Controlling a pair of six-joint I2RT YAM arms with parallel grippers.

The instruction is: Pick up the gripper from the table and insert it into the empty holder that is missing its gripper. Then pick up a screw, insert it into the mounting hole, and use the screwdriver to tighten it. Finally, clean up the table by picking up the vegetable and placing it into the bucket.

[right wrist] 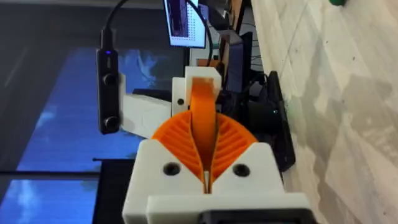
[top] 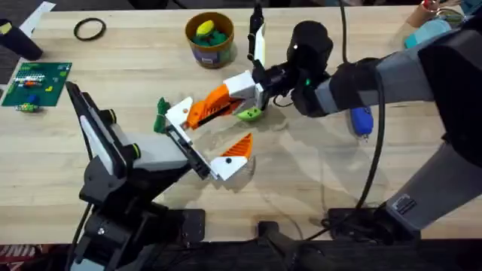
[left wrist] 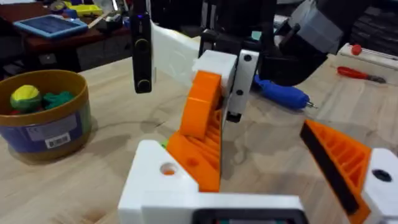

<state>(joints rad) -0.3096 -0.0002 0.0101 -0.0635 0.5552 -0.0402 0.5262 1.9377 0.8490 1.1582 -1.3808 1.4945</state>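
Nearest the overhead camera, the left arm reaches up from the lower left, and its left gripper [top: 213,144] stands wide open: one white bracket carries a small ribbed orange triangle finger [top: 239,146], the other is the bare white holder [top: 179,113]. In the left wrist view the holder [left wrist: 163,180] lies at the foot of the long orange gripper [left wrist: 200,127], whose wide end touches it beside the mounting hole.

Reaching in from the right side, the right gripper [top: 242,92] is clamped on that long orange gripper [top: 211,105], holding it slanted over the table with its wide end at the holder. From the right wrist, two ribbed orange pads [right wrist: 230,138] press against the orange wedge [right wrist: 203,121] from both sides.

A small green vegetable [top: 249,114] lies on the wooden table [top: 316,173] just under the right gripper. Beyond it stands the bucket [top: 210,40], with yellow and green items inside. By the right forearm lies the blue-handled screwdriver [top: 362,121], well apart from both grippers.
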